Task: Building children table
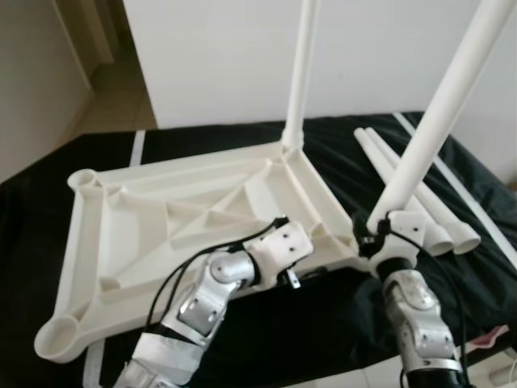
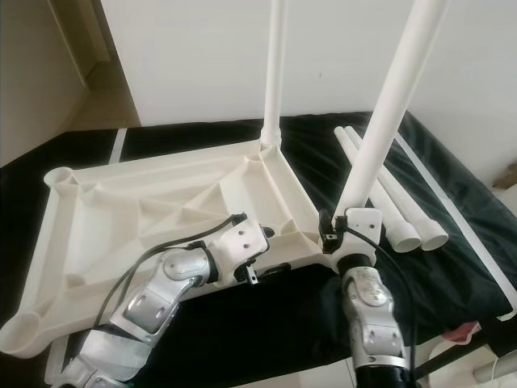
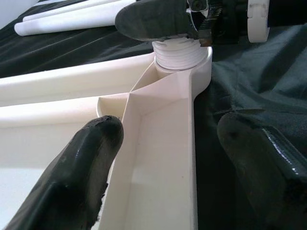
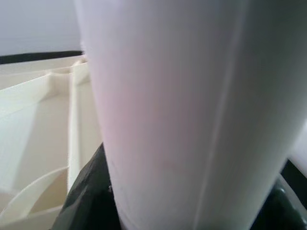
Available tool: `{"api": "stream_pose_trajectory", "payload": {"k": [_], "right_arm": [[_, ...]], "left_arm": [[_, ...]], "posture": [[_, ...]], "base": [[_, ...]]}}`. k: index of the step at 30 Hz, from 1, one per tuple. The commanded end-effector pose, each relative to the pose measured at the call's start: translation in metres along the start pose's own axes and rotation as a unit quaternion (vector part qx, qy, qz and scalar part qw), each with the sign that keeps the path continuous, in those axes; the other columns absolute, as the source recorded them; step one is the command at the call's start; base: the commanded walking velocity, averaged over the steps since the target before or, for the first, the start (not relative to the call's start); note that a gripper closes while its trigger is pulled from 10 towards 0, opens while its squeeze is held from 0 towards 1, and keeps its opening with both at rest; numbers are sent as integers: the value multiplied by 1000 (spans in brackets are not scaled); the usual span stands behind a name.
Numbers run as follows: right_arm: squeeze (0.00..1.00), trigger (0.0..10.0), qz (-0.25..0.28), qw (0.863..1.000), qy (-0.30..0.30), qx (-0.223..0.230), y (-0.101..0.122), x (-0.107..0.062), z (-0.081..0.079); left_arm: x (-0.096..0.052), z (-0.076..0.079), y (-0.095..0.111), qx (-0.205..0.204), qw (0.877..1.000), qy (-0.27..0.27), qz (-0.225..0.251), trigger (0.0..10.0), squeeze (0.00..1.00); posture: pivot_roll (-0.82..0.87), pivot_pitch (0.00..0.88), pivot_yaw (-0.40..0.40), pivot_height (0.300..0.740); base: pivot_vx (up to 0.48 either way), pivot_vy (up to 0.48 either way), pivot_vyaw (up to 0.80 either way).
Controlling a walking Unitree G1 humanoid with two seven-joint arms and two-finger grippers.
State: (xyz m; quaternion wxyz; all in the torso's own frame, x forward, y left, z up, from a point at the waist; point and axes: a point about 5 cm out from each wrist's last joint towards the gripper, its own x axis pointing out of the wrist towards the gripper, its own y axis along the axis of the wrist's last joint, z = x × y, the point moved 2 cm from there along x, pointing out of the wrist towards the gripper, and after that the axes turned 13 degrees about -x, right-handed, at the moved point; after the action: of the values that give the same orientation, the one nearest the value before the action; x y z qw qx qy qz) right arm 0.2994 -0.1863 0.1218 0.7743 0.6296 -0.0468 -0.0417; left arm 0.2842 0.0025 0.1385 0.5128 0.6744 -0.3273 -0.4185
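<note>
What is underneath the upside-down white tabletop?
The tabletop lies on a black cloth that shows around its edges. The cloth covers whatever it rests on. The right gripper holds a leg at the near right corner socket; the left gripper straddles the rim there.

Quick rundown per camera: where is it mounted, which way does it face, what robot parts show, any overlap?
Left eye and right eye: on the head, looking forward and down at the upturned tabletop on black cloth; both arms show.
Left wrist: looks along the left gripper, open astride the tabletop's rim, toward the corner socket.
Right wrist: close against the table leg that the right gripper clamps.
Shared: that leg and corner appear in every view; two spare legs in both eye views.
</note>
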Motion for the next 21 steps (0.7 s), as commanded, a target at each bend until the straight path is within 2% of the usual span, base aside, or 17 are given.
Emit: {"api": "stream_pose_trajectory", "payload": {"k": [1, 2, 3, 4, 5, 7, 12, 19, 20, 21], "right_arm": [[0, 10000, -65, 998, -23, 5, -26, -6, 7], [0, 10000, -71, 996, -46, 11, -27, -6, 5], [0, 10000, -83, 993, -79, 36, -27, -8, -3], [0, 10000, -83, 993, -79, 36, -27, -8, -3], [0, 10000, -84, 990, -81, 73, -25, -10, -17], [0, 10000, -81, 990, -77, 85, -23, -10, -21], [0, 10000, -66, 990, -83, 90, -12, -10, -22], [0, 10000, -64, 990, -72, 100, -9, -12, -28], [396, 10000, -53, 991, -62, 106, -6, -13, -31], [396, 10000, -53, 991, -62, 106, -6, -13, -31]], "left_arm": [[0, -5, -4, -3, 1000, 31, 0, 10000, 0], [0, -5, -4, -2, 1000, 31, 0, 10000, 0], [0, -5, -3, -1, 999, 33, 1, 10000, 0], [0, -5, -3, -1, 999, 33, 1, 10000, 0], [-1, -6, -3, -2, 999, 36, 3, 10000, 0], [-2, -7, -2, -2, 999, 37, 4, 10000, 0], [0, -11, 2, 3, 999, 45, 10, 10000, 0], [-2, -15, 2, 5, 998, 54, 9, 10000, 0], [-3, -15, 2, 5, 998, 54, 9, 10000, 0], [-3, -15, 2, 5, 998, 54, 9, 10000, 0]], "posture": [[-80, 0, -3, 740], [-78, 0, -4, 740], [-63, 0, -6, 740], [-63, 0, -6, 740], [-59, 0, -4, 740], [-59, 0, -4, 740], [-59, 0, -3, 740], [-57, 0, -3, 740], [-57, 0, -4, 740], [-57, 0, -4, 740]], "base": [[0, 0, 0], [0, 0, 0], [0, 0, 0], [0, 0, 0], [0, 0, 0], [0, 0, 0], [0, 0, 0], [0, 0, 0], [0, 0, 0], [0, 0, 0]]}}
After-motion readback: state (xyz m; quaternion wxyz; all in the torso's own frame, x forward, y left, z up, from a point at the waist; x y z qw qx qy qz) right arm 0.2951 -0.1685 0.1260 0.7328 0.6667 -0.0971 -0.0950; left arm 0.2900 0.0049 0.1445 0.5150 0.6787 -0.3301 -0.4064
